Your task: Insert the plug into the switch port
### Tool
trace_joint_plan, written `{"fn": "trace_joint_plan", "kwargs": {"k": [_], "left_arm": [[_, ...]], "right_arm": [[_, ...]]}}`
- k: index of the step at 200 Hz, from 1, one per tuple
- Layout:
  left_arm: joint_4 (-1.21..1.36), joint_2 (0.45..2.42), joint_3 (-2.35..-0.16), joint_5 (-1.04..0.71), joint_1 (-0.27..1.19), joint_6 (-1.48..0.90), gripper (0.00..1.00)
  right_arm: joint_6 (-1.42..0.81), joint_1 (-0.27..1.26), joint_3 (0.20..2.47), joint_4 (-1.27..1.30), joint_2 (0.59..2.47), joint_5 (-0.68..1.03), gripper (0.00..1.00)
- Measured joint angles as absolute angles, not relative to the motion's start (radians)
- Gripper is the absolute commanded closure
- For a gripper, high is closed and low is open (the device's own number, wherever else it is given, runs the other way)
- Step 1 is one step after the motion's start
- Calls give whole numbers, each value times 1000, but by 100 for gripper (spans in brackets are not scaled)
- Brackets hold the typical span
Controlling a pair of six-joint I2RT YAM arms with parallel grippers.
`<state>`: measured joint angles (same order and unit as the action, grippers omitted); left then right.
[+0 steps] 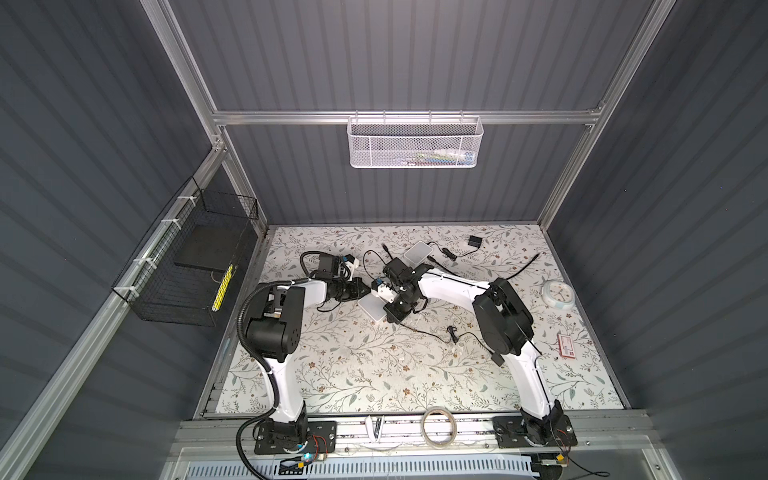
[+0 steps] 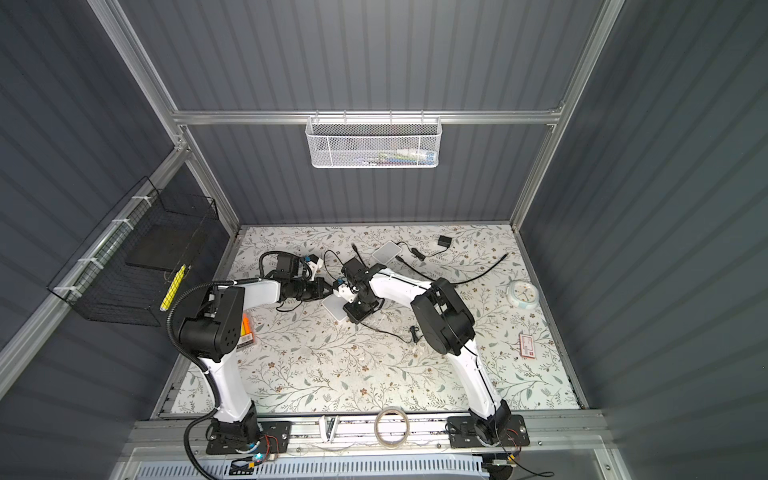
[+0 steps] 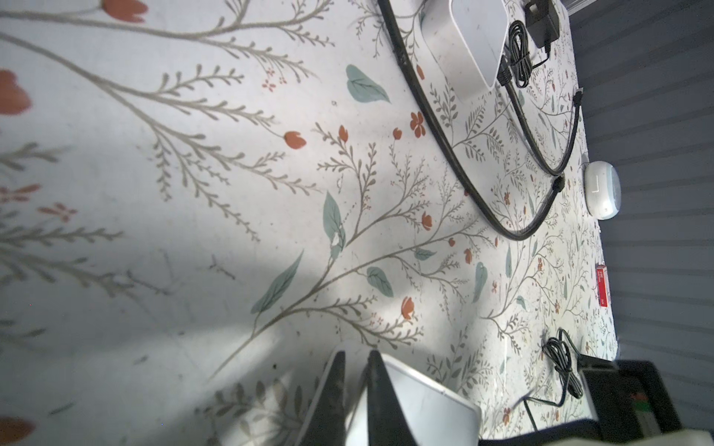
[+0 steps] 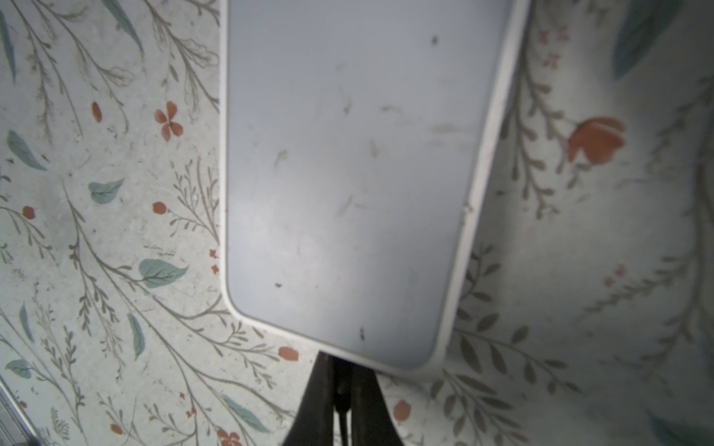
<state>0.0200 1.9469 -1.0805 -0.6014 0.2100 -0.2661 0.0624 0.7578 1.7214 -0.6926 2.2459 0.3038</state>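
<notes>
Plug (image 4: 341, 399): pinched between the 2 fingers of the right gripper (image 4: 342, 363), jaws drawn almost together on it. A thin black lead runs back from it between the fingers. Its tip sits at the near short edge of the switch (image 4: 347, 173). Whether it has entered the port: cannot tell, since that edge face is hidden in the right wrist view and lies under the wrist in both top views.

Left gripper (image 3: 356, 357): 2 fingers close together against a corner of the same switch, bracing it.

Switch position: about mid-table on the flowered table cover (image 1: 353, 374), between the 2 grippers, which meet there in both top views. Resting flat or slightly raised: cannot tell.

Around it:
- The lead runs through a small coiled bundle (image 1: 452, 332) toward the front right and on to a black adapter.
- A second white box (image 1: 419, 252) lies behind, with a black adapter (image 1: 473, 241) further back.
- 1 thicker black cable (image 1: 524, 266) curves off to the right.
- A round clock (image 1: 559, 294) is near the right edge, and a red card (image 1: 567, 347) lies in front of it.
- A tape roll (image 1: 436, 424) is on the front rail.
</notes>
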Motion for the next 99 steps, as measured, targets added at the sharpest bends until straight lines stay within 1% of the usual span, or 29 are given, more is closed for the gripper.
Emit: {"fn": "trace_joint_plan", "kwargs": {"k": [99], "left_arm": [[91, 1947, -1049, -598, 218, -270, 88]], "right_arm": [[25, 758, 1760, -728, 2266, 307, 100]]}}
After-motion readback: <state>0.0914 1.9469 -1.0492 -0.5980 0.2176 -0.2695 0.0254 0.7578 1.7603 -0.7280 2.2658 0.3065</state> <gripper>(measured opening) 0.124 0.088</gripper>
